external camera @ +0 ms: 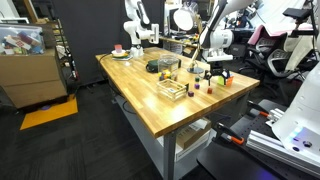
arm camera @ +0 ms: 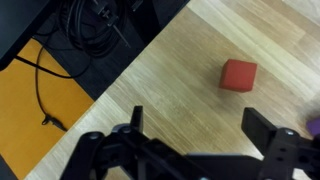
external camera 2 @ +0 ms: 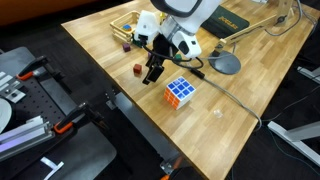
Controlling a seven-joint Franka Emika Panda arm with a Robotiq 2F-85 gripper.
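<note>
i hold the gripper (external camera 2: pixel 152 72) wide open and empty low over the wooden table (external camera 2: pixel 235 115), with the small red block (arm camera: pixel 238 75) lying untouched on the wood just beside its fingers, so nothing is grasped yet.

Arm (external camera 2: pixel 185 10): we see smooth white rounded shells with darker seams at the joints, upper middle of an exterior view.
Wrist (external camera 2: pixel 172 40): we note a bulky white-and-black cluster with a pale housing at its side.
Gripper (external camera 2: pixel 152 78): we find it matte black throughout.
Fingers (arm camera: pixel 268 140): we see black, angular linkage bars with flat inner faces, along the bottom edge of the wrist view.
</note>
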